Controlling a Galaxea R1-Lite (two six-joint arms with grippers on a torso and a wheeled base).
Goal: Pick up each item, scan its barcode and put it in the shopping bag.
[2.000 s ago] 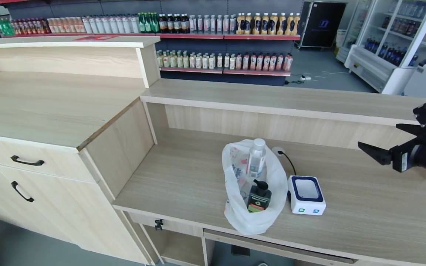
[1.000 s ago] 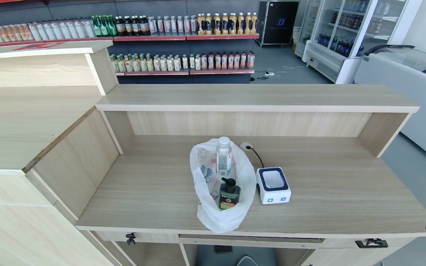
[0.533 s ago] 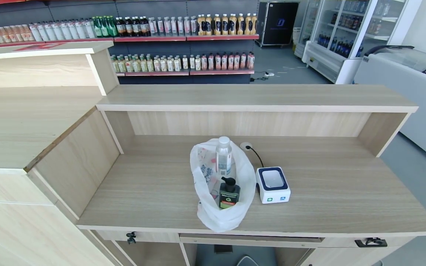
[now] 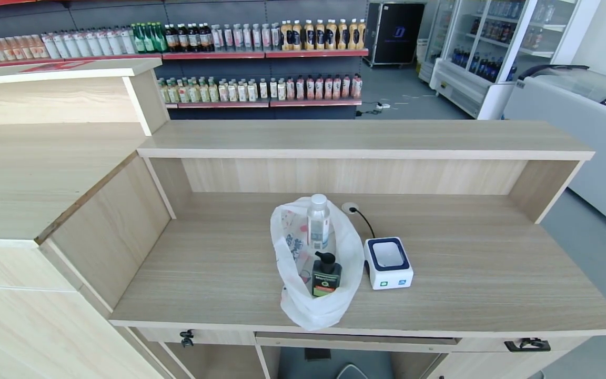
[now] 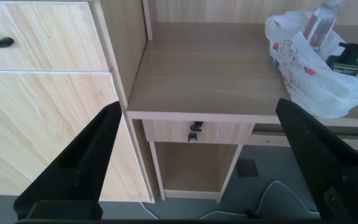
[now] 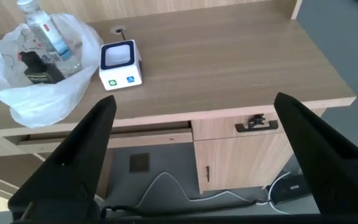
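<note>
Right now:

- You have the white shopping bag (image 4: 316, 302) standing open near the front of the wooden counter (image 4: 466, 273), roughly at its middle.
- Two items sit inside the bag. A clear bottle (image 4: 317, 223) with a white cap stands upright at the back. A dark pump bottle (image 4: 325, 276) stands in front of it, also upright.
- You find the barcode scanner (image 4: 388, 262) just beside the bag on the robot's right, flat on the counter with its window facing up. Its black cable (image 4: 364, 222) runs back to a hole in the counter top.
- Your left gripper (image 5: 197, 102) is spread wide with nothing between its fingers. It sits high, out in front of the counter's front edge, facing the small drawer with the key lock (image 5: 193, 129).
- Your right gripper (image 6: 194, 98) is likewise spread wide and holds nothing. It also sits in front of the counter's edge, with the black drawer handle (image 6: 257, 123) between its fingers from the camera's angle.
- Behind the counter you see shelves of drink bottles (image 4: 261, 37) and glass-door fridges (image 4: 492, 47).
</note>
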